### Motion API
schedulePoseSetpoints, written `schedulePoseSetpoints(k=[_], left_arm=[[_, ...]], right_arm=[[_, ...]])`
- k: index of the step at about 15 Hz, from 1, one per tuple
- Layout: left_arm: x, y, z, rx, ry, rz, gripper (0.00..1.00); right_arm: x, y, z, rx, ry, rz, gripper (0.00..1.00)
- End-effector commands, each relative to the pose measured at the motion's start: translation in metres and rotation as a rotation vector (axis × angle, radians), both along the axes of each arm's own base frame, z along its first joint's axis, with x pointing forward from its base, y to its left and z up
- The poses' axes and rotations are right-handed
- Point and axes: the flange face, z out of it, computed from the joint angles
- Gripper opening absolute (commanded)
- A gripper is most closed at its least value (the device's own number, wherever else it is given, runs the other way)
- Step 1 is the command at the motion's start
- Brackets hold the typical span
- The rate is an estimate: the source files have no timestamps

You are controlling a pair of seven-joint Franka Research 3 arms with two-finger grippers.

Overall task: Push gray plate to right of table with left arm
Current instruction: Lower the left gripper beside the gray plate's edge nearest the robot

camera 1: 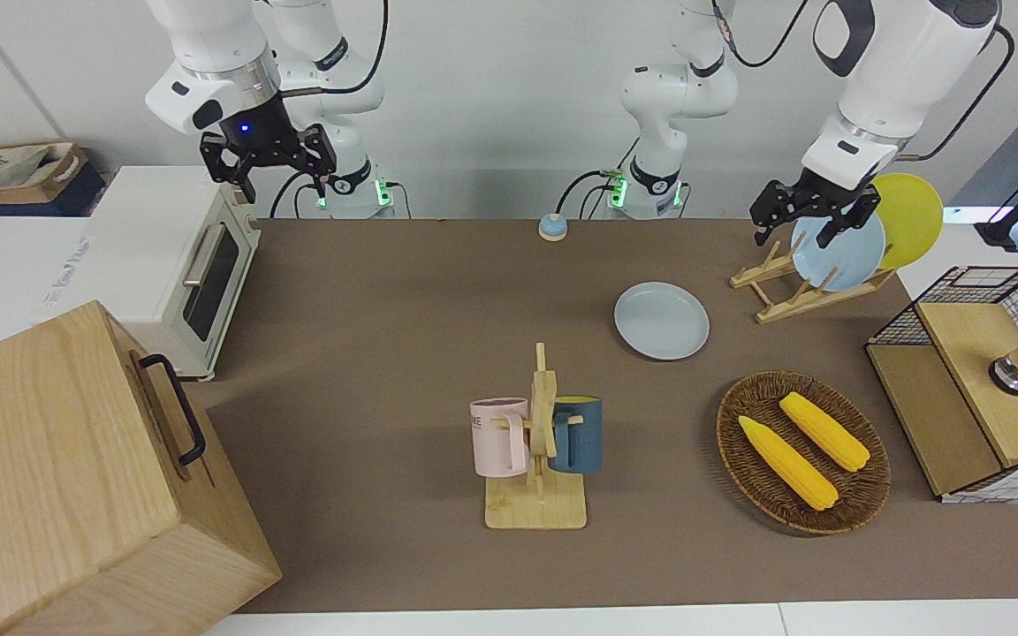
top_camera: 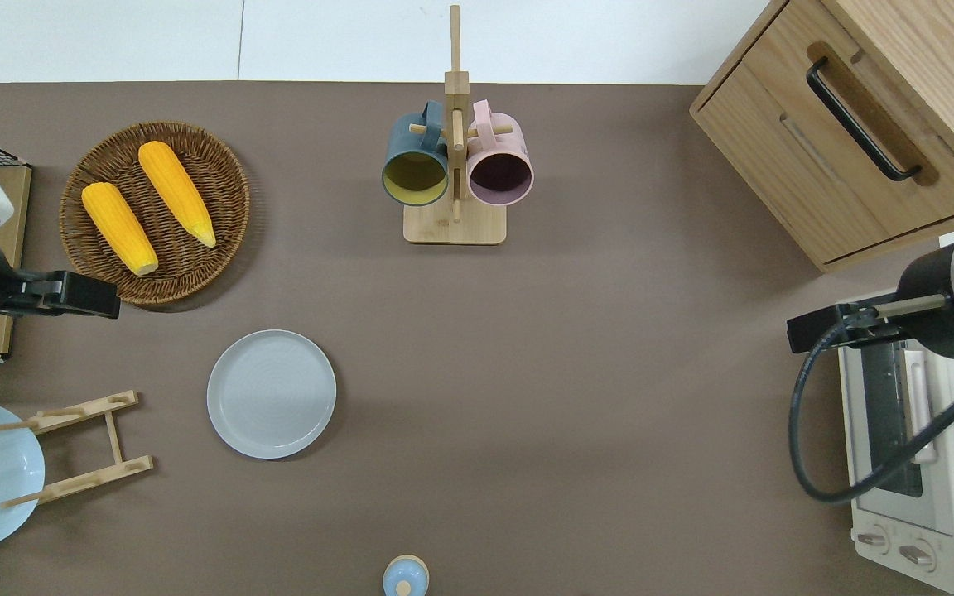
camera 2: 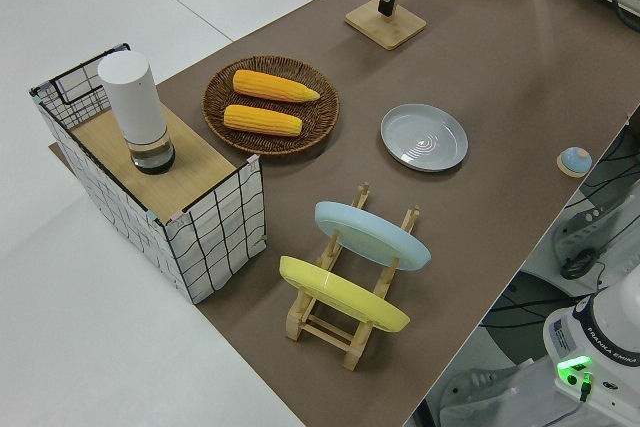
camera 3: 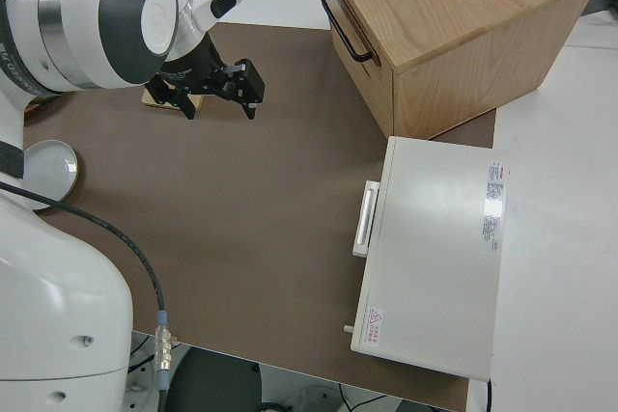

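Reading across the front view from the right arm's end, a light wooden box (camera 1: 76, 477) with a black handle and a white toaster oven (camera 1: 182, 265) are found at the edge of the table (camera 1: 385, 309), and the right gripper (camera 1: 269, 157) is held high with its fingers spread and nothing between them; that arm is parked. Near the middle, a wooden mug rack (camera 1: 537, 459) is set upright so that a pink mug (camera 1: 500, 435) and a dark blue mug (camera 1: 576, 433) can hang from its pegs, and a small blue bell (camera 1: 552, 228) is placed close to the robots. Toward the left arm's end, the gray plate (camera 1: 661, 320) is seen lying flat on the bare brown top, touched by nothing, nearer to the robots than the mug rack and the wicker basket (camera 1: 862, 495), in which two corn cobs (camera 1: 805, 446) are laid. Beside the gray plate, a dish rack (camera 1: 783, 296) holds a sky-blue plate (camera 1: 845, 256) and a yellow plate (camera 1: 911, 216) on edge. The left gripper (camera 1: 814, 212) is raised with its fingers apart and empty, well clear of the gray plate, so the push is judged not yet begun. To slide the plate toward the right arm's end, the fingers would probably have to be brought down at the rim on the dish-rack side, where room is tight. A wire-sided box (camera 1: 977, 389) closes the row.
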Motion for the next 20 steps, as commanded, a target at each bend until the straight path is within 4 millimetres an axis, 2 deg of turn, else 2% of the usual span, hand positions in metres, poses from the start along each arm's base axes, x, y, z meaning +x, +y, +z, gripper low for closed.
schedulePoseSetpoints(k=[1,8,10,16,20], left_arm=[[-0.006,0.004,-0.024,-0.008,0.068,0.032,0.99],[-0.019,0.006,-0.049,-0.013,0.069,0.034,0.99],[-0.025,0.007,-0.065,-0.014,0.064,0.033,0.99],[-0.059,0.005,-0.126,-0.021,-0.006,0.025,0.99],[-0.071,-0.001,-0.162,-0.02,-0.018,0.017,0.99]], right_arm=[[-0.004,-0.002,0.003,0.007,0.004,-0.003,0.983],[-0.004,-0.002,0.003,0.007,0.006,-0.003,0.983],[-0.004,-0.002,0.003,0.007,0.004,-0.002,0.983],[-0.004,-0.002,0.003,0.007,0.006,-0.003,0.983],[-0.004,-0.002,0.003,0.007,0.006,-0.002,0.983]])
